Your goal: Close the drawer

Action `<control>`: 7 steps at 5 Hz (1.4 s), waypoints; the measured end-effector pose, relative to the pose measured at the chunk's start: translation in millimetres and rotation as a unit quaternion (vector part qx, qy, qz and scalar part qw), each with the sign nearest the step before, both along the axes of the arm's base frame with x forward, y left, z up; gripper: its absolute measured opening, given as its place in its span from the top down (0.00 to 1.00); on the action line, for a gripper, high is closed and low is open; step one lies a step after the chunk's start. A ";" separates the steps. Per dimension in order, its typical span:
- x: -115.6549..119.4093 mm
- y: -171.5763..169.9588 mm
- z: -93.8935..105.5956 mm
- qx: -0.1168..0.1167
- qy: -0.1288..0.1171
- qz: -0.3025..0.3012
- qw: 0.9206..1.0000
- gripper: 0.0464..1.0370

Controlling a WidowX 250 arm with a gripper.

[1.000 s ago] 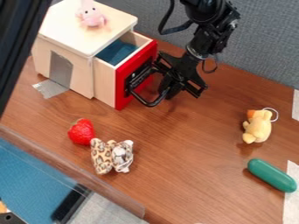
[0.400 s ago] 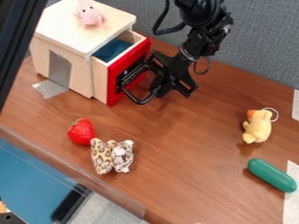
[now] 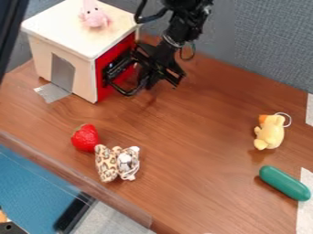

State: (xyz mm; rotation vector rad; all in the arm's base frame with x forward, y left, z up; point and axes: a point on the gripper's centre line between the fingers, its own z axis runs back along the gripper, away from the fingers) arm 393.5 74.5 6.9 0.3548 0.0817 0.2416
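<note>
The black gripper [image 3: 142, 68] is at the upper middle left, low over the table and up against the red front of the drawer [image 3: 105, 60]. That drawer sits in the right side of a small wooden cabinet [image 3: 45, 48], its red face about level with the cabinet's edge. No drawer side walls or blue interior show now. Much of the red face is hidden behind the gripper.
A pink plush [image 3: 94, 17] sits on the cabinet top. In front lie a strawberry [image 3: 85, 137] and a leopard-print toy [image 3: 107, 163]. A yellow plush duck [image 3: 269, 132] and a green capsule-shaped object [image 3: 285, 183] lie at the right. A grey partition stands behind.
The gripper has moved left and slightly up in the view, and the drawer has slid into the cabinet with it. The cabinet and loose toys have stayed in place.
</note>
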 end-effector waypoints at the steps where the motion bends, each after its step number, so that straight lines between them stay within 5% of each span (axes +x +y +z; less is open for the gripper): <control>1: -0.5 -2.0 2.0 -0.011 -0.001 0.001 1.000 0.87; 4: -6.7 -26.7 24.3 0.002 -0.011 -0.028 1.000 0.07; 5: -4.7 -44.6 37.5 -0.011 -0.028 -0.052 0.998 0.03; 7: -6.9 -65.9 71.2 -0.075 -0.067 -0.075 0.992 0.04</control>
